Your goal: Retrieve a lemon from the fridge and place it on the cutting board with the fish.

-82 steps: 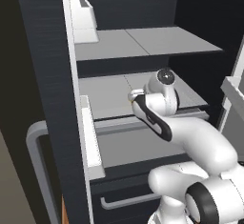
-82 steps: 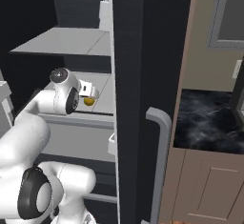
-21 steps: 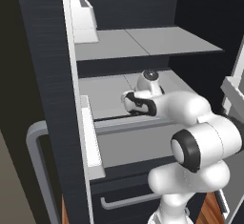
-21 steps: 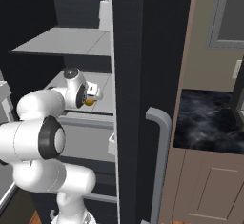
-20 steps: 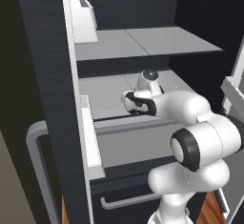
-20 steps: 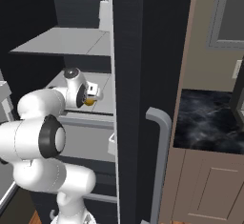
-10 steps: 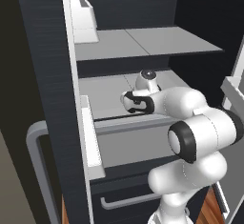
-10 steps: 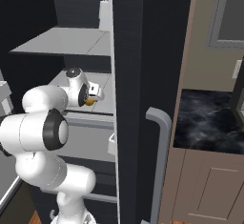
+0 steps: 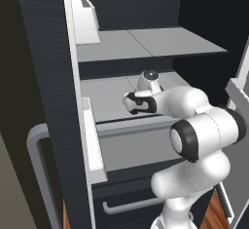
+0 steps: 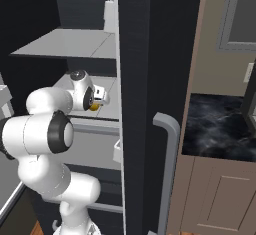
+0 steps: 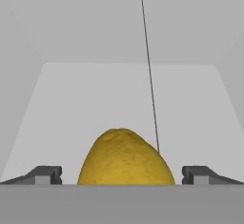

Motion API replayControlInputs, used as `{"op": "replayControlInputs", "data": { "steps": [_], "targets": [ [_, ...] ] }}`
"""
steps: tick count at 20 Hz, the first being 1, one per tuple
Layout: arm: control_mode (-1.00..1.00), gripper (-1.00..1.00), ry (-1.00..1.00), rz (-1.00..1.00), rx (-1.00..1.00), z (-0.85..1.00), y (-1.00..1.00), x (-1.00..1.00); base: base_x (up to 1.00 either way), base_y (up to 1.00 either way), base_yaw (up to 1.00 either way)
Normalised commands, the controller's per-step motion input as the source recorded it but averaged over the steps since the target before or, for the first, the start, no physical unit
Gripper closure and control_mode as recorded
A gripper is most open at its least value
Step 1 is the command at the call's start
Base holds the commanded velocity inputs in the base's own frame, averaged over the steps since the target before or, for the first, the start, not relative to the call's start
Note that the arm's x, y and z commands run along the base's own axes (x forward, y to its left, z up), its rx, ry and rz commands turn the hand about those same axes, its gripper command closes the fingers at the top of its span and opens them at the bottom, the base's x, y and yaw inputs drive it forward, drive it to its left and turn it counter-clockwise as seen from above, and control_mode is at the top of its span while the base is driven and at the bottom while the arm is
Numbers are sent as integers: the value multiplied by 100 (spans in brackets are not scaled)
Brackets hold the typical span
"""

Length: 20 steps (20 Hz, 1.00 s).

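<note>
The fridge (image 9: pixel 53 77) stands open, its dark charcoal door edge running up the near left of the left base view and a grey bar handle (image 10: pixel 167 164) showing on the door in the right base view. Inside are grey shelves: an upper shelf (image 9: pixel 146 43) carrying a white bin (image 9: pixel 85 16) at its far left, and below it a middle shelf (image 9: pixel 107 94) with a lower drawer front (image 9: pixel 131 206) further down. To the right of the fridge in the right base view lies a dark marbled tabletop (image 10: pixel 215 126) above brown cabinet doors.

The white arm reaches into the middle shelf, its hand turned toward the far wall of the fridge. The gripper (image 11: pixel 121 175) has its jaws spread wide, one dark fingertip (image 11: pixel 45 174) far to each side in the hand view, and it has hold of nothing.

The lemon (image 11: pixel 125 158) rests on the middle shelf between the two fingertips, with a clear gap on either side. In the right base view the lemon (image 10: pixel 94 106) peeks out yellow just under the hand.
</note>
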Motion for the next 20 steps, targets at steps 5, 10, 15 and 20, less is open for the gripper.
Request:
{"op": "replayControlInputs", "data": {
  "steps": [5, 10, 15, 20],
  "targets": [
    [-100, 100, 0, 0, 0, -2, 0, 0, 0, 0, 0],
    [-100, 100, 0, 0, 0, 0, 0, 0, 0, 0, 0],
    [-100, 100, 0, 0, 1, 2, -8, -9, 0, 0, 0],
    [-100, 100, -8, 0, 2, 14, -1, -81, 0, 0, 0]
  ]
}}
